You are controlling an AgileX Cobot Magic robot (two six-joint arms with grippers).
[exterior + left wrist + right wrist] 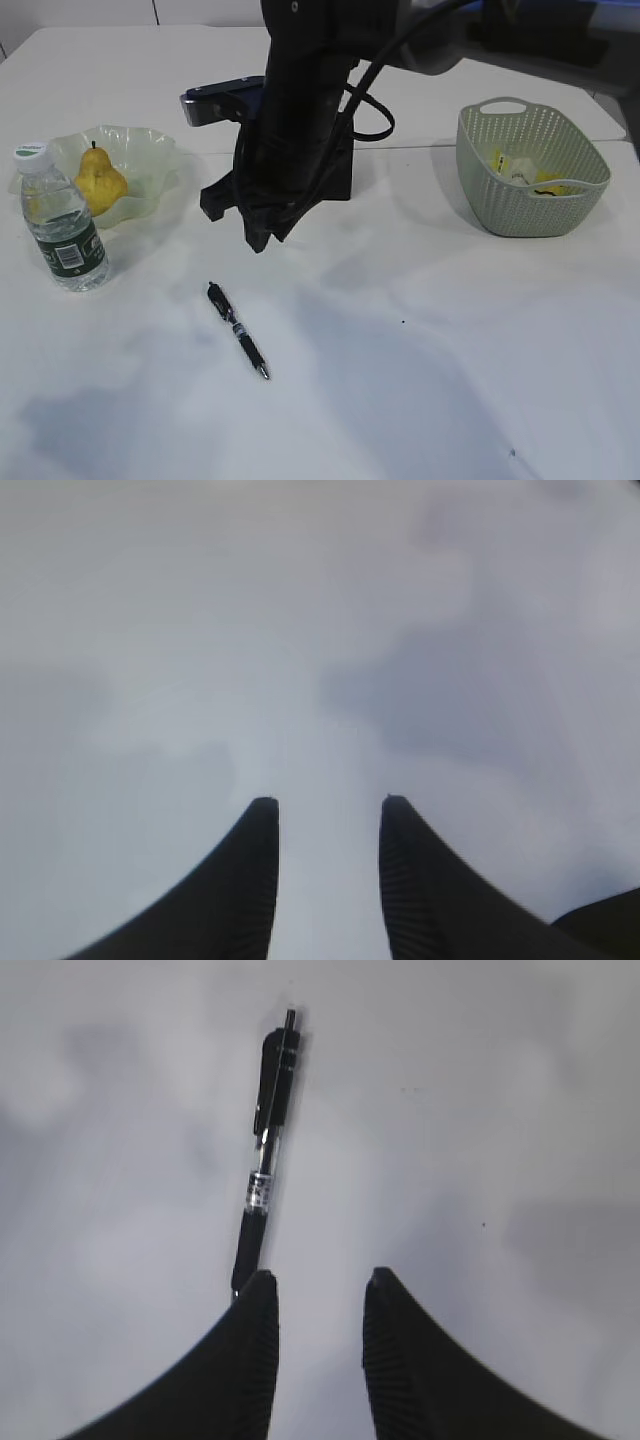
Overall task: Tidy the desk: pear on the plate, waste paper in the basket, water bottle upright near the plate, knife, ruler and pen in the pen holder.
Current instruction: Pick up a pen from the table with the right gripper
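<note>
On the white worktop [420,380], a water bottle [62,220] with a white cap stood upright at the left, its dark green label too small to read. Just behind it, the yellow pear [100,182] sat in the wavy pale-green plate [150,160]. A black pen [237,329], with a pale band whose print was illegible, lay flat near centre. Behind it a dark arm hung over the pen holder [335,180], largely hiding it. Far right, the grey-green basket [530,215] held yellow and white waste paper [520,172]. The left pincer [325,805] was parted and empty over bare worktop. The right pincer [318,1278] was likewise parted, gripping nothing, the pen's tip beside one finger.
</note>
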